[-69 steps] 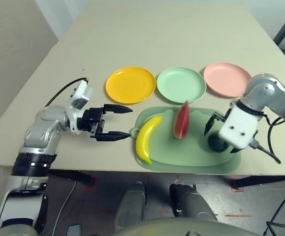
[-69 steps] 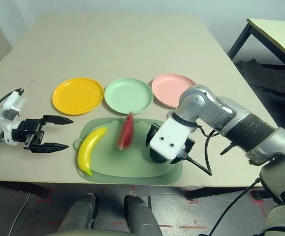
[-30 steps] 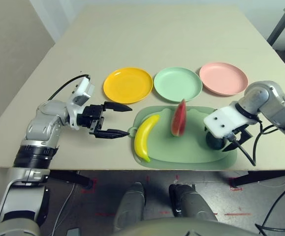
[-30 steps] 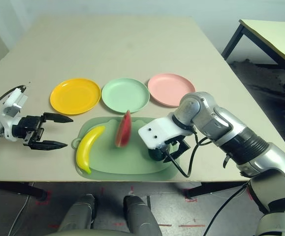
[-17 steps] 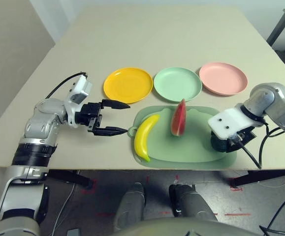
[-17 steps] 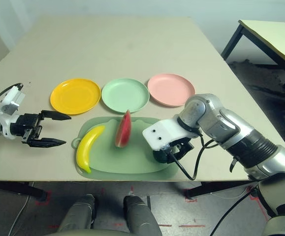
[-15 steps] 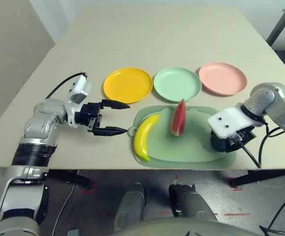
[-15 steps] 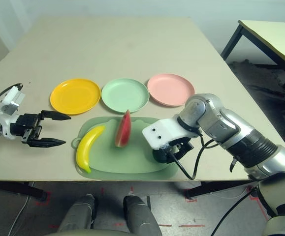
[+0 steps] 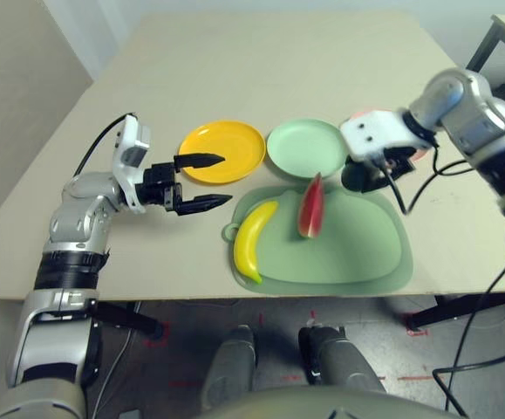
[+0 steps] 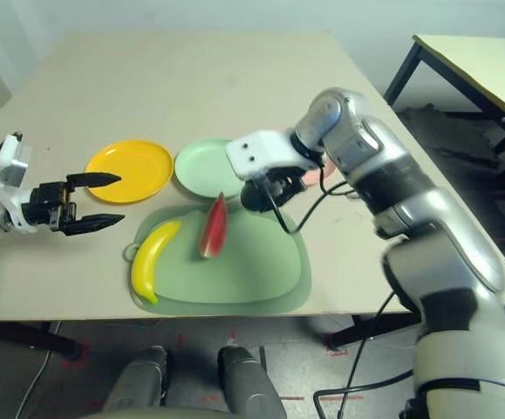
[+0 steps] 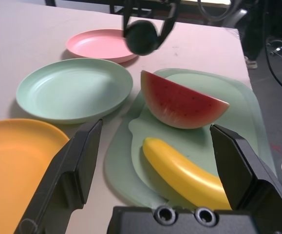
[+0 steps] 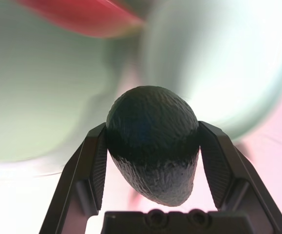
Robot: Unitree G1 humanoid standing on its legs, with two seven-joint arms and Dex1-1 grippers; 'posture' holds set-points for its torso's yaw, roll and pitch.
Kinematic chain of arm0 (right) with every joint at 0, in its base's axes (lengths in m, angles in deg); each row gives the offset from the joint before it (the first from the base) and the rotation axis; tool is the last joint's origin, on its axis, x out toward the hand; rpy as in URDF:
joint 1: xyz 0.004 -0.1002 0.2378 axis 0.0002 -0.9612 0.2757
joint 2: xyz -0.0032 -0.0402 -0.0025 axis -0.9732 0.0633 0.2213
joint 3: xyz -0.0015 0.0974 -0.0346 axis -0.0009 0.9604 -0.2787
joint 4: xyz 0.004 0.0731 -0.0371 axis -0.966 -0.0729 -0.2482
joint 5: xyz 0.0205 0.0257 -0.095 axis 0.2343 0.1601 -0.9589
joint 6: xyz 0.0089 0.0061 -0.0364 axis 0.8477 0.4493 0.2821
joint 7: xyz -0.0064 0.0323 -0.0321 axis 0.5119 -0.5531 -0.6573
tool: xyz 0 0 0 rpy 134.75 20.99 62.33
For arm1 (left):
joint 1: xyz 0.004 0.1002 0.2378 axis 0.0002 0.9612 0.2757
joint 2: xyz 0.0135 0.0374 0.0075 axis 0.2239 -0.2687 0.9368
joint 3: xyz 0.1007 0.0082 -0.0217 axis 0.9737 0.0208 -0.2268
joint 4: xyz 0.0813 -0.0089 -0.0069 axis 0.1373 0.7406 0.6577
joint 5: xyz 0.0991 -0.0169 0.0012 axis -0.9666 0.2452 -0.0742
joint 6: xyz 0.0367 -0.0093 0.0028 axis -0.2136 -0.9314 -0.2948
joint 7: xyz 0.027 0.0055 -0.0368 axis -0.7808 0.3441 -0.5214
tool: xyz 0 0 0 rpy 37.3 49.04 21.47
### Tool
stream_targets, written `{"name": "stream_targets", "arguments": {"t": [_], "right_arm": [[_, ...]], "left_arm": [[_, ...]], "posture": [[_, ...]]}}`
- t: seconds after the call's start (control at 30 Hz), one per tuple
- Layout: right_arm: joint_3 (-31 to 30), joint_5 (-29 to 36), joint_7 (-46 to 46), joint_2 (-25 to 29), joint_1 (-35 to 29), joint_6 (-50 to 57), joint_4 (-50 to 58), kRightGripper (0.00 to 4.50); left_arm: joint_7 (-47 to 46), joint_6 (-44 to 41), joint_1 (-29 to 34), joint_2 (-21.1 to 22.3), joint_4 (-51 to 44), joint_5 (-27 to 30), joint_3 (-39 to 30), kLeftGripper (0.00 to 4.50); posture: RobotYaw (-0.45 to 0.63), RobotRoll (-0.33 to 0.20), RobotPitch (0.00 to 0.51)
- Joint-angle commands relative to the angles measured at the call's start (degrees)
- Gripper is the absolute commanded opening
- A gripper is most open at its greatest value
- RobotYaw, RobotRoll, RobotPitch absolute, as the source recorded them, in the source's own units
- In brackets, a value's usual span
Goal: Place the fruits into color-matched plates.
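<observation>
Left tool (image 9: 207, 180): fingers spread wide apart and holding nothing; it hangs well above the surface (image 9: 261, 70), one fingertip over the near rim of the yellow plate, the other over bare surface just short of the mat's ring tab.

Open surface, left: bare tan top between the left arm and the surface's left edge, and a wide bare stretch behind the row of plates.

Yellow plate (image 9: 235, 140): leftmost of the three, with nothing on it; its right rim sits just beside the green plate.

Banana (image 9: 250, 241): lies on the left part of the mat, near the mat's left edge, well apart from the yellow plate.

Mat (image 9: 357, 253): large light green sheet near the surface's front edge; its right half is bare.

Watermelon wedge (image 9: 310, 205): stands on edge on the mat, its far tip close to the green plate's near rim.

Green plate (image 9: 300, 147): middle of the row, nothing lying on it; its near rim comes close to the mat's far edge.

Avocado (image 12: 152, 140): pinched between the right tool's two fingers, off the mat, hanging beside the green plate's right rim and in front of the pink plate.

Right tool (image 10: 255, 197): closed on the avocado, pads against its two sides.

Pink plate (image 11: 99, 43): rightmost, largely behind the right tool from the head views.
</observation>
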Motion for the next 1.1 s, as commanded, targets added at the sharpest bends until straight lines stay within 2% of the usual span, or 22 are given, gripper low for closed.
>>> {"name": "stream_targets", "arguments": {"t": [0.03, 0.17, 0.5, 0.63, 0.7, 0.9, 1.1], "right_arm": [[1.34, -4.71, -9.25, -4.25, 2.01, -6.01, -9.64, 3.03], [1.74, -8.75, -17.31, -7.93, 2.75, -9.44, -15.50, 3.03], [3.04, -14.54, -23.62, -11.80, 1.59, -14.93, -18.56, 3.03], [3.18, -16.46, -24.29, -11.53, 1.24, -15.64, -18.90, 4.40], [3.45, -17.08, -24.16, -11.00, 1.39, -16.06, -18.95, 4.48], [3.89, -18.04, -20.46, -8.26, 2.63, -20.20, -18.11, 4.48], [4.05, -15.16, -4.13, -4.00, 3.13, -35.82, -13.26, 4.48]], "left_arm": [[-2.55, 0.06, 0.65, 0.43, -0.63, -3.16, 1.31, 4.50], [-3.90, 0.53, 1.62, 0.51, -0.75, -4.94, 1.90, 4.50], [-4.20, -0.13, 2.85, 1.10, -2.32, -5.19, 1.69, 4.50], [-4.06, 0.25, 2.32, 1.13, -1.93, -5.37, 1.77, 4.50], [-3.99, 0.35, 2.22, 1.09, -1.85, -5.45, 1.85, 4.50], [-3.70, 1.10, 1.83, 0.75, -1.29, -5.73, 2.18, 4.50], [1.62, 1.57, 1.39, 0.66, -1.72, -3.50, 2.54, 4.50]], "posture": [[0.05, 0.000, 0.110], [0.05, 0.000, 0.116], [0.07, 0.000, 0.133], [0.07, 0.000, 0.133], [0.06, 0.000, 0.132], [0.04, 0.000, 0.129], [0.02, 0.000, 0.131]]}}
